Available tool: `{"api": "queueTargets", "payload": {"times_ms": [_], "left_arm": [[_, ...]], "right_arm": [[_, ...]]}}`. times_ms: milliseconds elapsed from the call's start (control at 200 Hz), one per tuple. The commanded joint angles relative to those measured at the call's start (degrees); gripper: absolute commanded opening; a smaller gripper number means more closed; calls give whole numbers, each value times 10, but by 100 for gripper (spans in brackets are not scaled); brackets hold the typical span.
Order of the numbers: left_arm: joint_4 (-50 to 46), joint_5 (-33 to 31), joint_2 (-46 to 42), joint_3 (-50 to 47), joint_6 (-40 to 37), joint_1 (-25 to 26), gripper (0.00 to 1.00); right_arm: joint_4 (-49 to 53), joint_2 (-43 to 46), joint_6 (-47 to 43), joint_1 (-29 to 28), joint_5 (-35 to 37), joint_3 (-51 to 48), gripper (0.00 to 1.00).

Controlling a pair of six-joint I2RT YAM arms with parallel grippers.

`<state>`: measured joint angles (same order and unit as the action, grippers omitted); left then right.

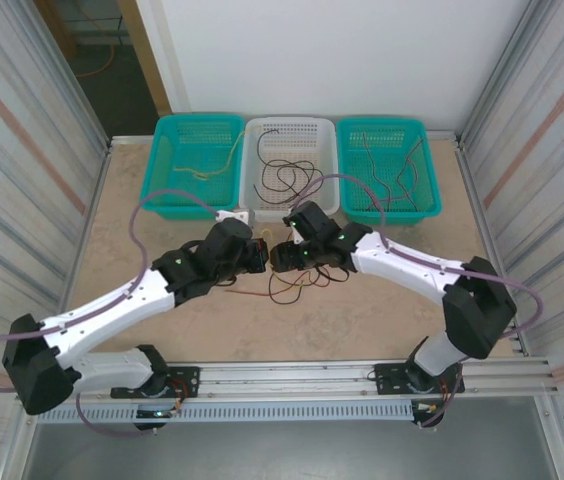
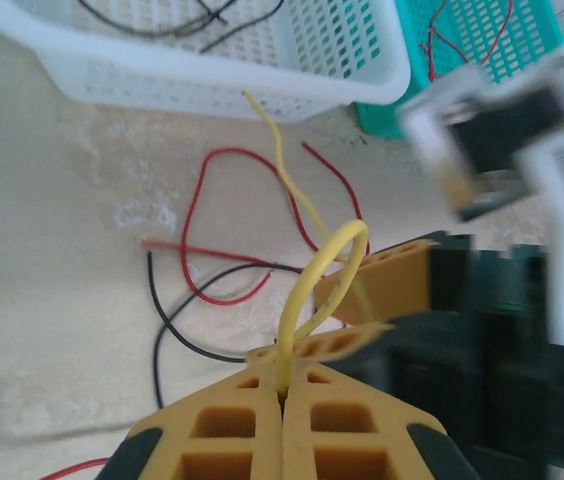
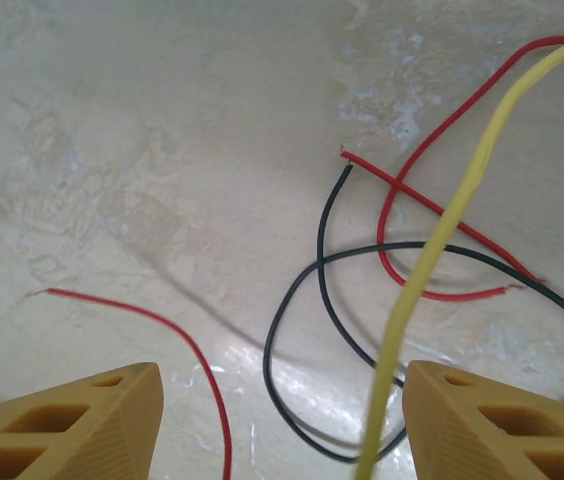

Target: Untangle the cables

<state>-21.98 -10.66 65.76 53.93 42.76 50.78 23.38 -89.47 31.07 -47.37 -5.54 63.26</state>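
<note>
The cables are thin yellow, red and black strands in a loose tangle (image 1: 287, 285) on the table between my two grippers. My left gripper (image 2: 284, 385) is shut on the yellow cable (image 2: 307, 285), which rises from its tips in a loop. Red (image 2: 194, 215) and black (image 2: 162, 320) cables lie crossed on the table beyond it. My right gripper (image 3: 282, 385) is open, and the yellow cable (image 3: 442, 235) hangs between its fingers, nearer the right one, untouched. Below it the black cable (image 3: 297, 290) loops over a red one (image 3: 402, 190). The two grippers (image 1: 262, 255) (image 1: 280, 255) meet tip to tip.
Three baskets stand along the back: a teal one (image 1: 199, 118) with yellow strands, a white one (image 1: 292, 122) with black strands, and a teal one (image 1: 382, 122) with red strands. The white basket (image 2: 262, 80) is close behind the tangle. A separate red strand (image 3: 162, 320) lies left of it.
</note>
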Motion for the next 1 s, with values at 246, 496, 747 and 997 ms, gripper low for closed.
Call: {"api": "queueTargets", "payload": {"times_ms": [246, 496, 747, 997], "left_arm": [[-139, -101, -84, 103, -164, 7, 0], [-119, -114, -123, 102, -177, 7, 0], [-103, -121, -135, 97, -187, 6, 0], [-126, -127, -159, 61, -187, -4, 0]], "right_arm": [[-11, 2, 49, 32, 30, -87, 57], [-36, 112, 29, 22, 40, -117, 52], [-19, 205, 14, 33, 61, -86, 12], [7, 265, 6, 97, 26, -46, 5]]}}
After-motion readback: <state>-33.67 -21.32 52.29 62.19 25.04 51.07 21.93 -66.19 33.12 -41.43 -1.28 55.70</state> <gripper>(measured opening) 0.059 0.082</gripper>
